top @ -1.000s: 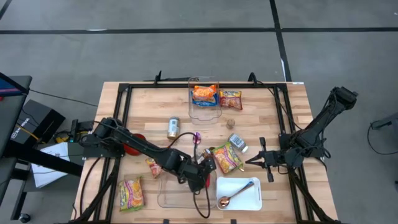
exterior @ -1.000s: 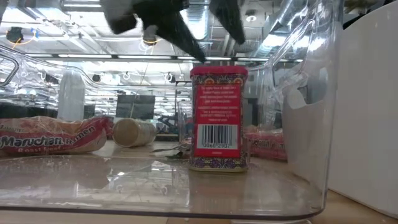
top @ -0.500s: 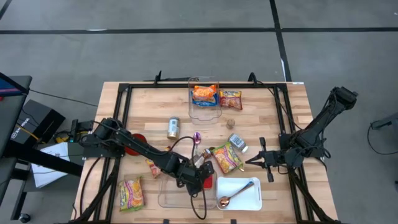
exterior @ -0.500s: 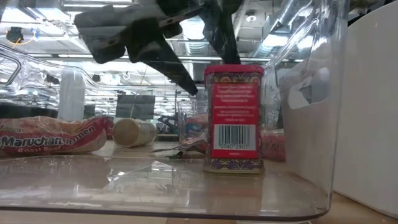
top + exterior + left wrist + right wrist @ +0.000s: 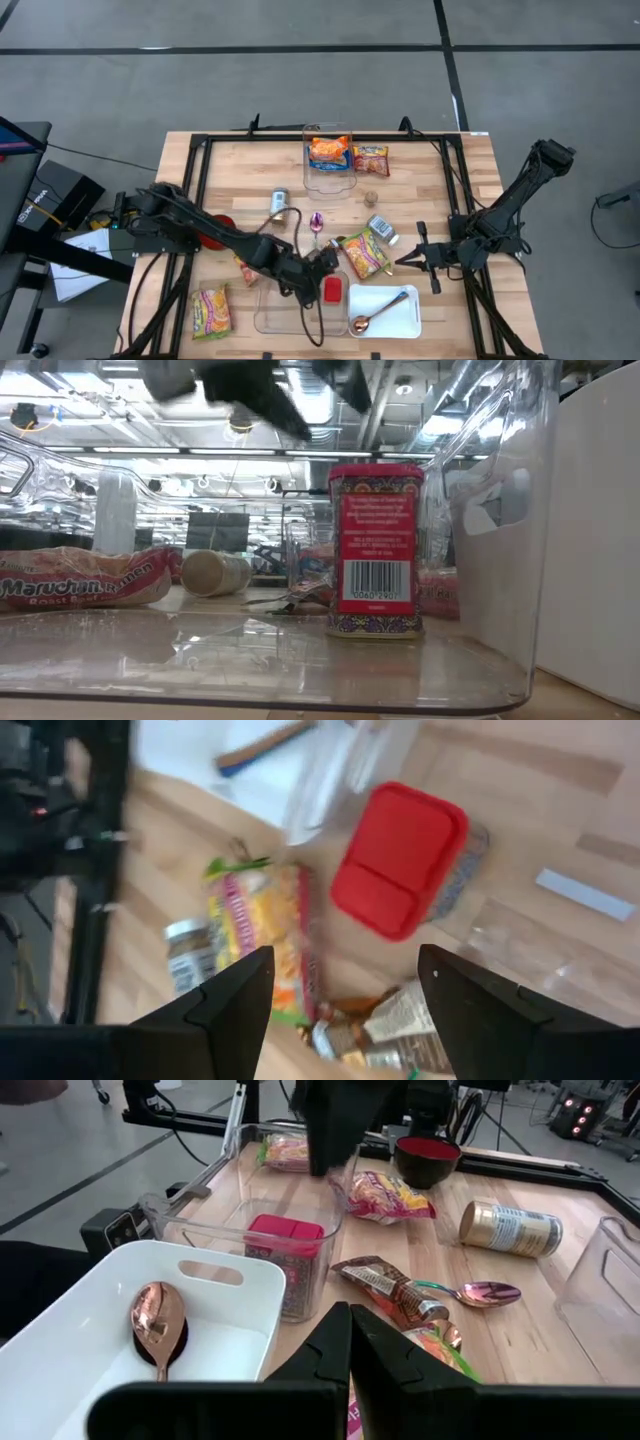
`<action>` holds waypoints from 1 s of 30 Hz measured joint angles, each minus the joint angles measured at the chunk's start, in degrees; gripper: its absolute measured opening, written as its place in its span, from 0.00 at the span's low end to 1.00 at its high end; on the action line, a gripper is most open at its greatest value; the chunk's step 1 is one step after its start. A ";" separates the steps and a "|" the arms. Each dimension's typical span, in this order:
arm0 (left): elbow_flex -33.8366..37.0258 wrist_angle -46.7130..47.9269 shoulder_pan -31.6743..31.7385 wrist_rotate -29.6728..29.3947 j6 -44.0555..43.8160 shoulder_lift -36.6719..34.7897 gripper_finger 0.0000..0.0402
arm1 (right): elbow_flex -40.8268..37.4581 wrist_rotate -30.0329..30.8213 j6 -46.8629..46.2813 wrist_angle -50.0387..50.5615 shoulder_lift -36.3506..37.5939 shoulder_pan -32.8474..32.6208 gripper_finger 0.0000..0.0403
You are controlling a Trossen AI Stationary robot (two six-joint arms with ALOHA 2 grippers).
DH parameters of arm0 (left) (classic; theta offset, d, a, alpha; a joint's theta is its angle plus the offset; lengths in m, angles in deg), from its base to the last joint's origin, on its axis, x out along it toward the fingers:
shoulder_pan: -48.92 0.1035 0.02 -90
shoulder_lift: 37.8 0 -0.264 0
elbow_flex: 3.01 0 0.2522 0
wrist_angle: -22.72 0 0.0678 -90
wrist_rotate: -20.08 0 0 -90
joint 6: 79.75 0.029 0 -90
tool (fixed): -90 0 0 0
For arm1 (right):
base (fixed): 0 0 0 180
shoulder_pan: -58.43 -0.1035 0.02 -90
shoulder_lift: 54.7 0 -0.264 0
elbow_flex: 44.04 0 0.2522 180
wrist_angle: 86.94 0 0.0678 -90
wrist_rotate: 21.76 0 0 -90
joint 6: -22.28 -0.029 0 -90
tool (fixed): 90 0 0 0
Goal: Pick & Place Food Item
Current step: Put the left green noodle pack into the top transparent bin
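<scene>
A red-lidded spice tin stands upright in the clear plastic bin, released; the left gripper hangs just above it, jaws spread and empty. The right gripper waits clenched by the white tray. Judged next: lift clear and choose another item.

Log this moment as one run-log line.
phase: release done | red tin: upright in clear bin | left gripper: open, above tin | right gripper: shut, waiting at table's right

high: overhead | low: inside clear bin | shared: red tin
</scene>
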 joint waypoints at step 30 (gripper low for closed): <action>-0.02 9.22 32.35 -11.47 -26.73 -30.49 0.60 | 0.00 3.10 -2.74 5.11 0.02 6.00 0.00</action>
